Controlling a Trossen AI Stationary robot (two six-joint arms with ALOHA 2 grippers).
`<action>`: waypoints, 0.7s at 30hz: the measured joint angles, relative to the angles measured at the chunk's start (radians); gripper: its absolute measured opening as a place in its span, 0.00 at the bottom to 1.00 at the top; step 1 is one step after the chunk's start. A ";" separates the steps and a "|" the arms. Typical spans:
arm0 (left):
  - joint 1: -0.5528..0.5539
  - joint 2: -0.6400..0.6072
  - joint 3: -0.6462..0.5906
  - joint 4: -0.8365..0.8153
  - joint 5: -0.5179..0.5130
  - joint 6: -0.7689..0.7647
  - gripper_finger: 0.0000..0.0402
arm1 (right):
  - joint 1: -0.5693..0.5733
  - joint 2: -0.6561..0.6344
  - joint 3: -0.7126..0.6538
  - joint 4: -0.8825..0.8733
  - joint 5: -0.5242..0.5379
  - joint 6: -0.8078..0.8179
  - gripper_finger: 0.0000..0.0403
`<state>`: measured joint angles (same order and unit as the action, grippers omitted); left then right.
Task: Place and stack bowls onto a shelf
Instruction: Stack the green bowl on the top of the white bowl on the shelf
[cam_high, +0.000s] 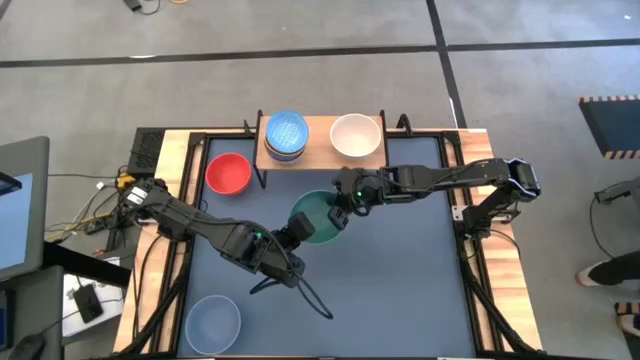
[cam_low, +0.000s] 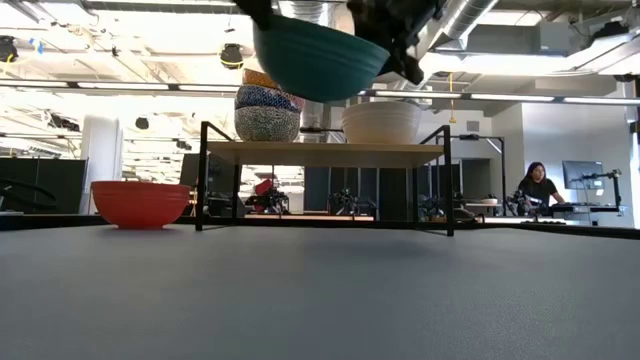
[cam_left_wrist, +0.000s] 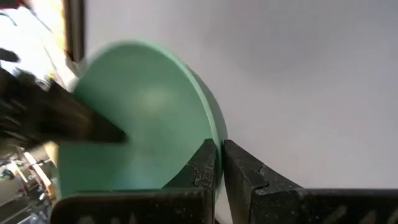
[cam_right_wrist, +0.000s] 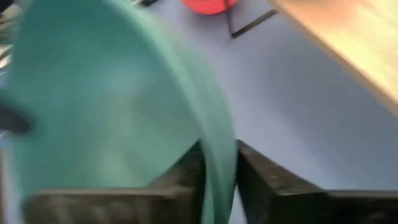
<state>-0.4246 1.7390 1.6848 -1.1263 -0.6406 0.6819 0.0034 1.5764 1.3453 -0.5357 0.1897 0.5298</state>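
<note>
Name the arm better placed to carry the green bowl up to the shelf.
Right, probably. Both hands pinch the green bowl by its rim, lifted off the table, but the right hand is nearer the shelf; the left hand holds the far side.

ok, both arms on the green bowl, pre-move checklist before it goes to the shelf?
1. Left gripper on the green bowl: ok, fingers pinch its rim in the left wrist view.
2. Right gripper on the bowl: ok, fingers straddle the opposite rim.
3. Bowl off the table: ok, the low view shows it in the air, above shelf height.
4. Landing spot: ok, the cream white bowl sits alone on the shelf; the stack of bowls takes the other end.
5. Bowl level: cannot tell, slightly tilted in the low view.
6. Red bowl out of the path: ok, it sits on the table beside the shelf.
</note>
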 joint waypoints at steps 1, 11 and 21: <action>0.006 0.000 0.000 0.006 0.000 -0.007 0.00 | -0.004 0.001 0.000 0.000 -0.008 0.001 0.17; 0.037 0.000 0.001 0.088 0.000 -0.010 0.01 | -0.048 0.002 -0.001 -0.009 -0.076 -0.008 0.07; 0.071 -0.007 0.001 0.087 -0.031 -0.186 0.05 | -0.100 0.002 0.052 -0.058 -0.102 -0.036 0.07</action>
<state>-0.3536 1.7317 1.6859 -1.0395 -0.6714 0.4963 -0.0962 1.5784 1.3974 -0.5938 0.0882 0.4940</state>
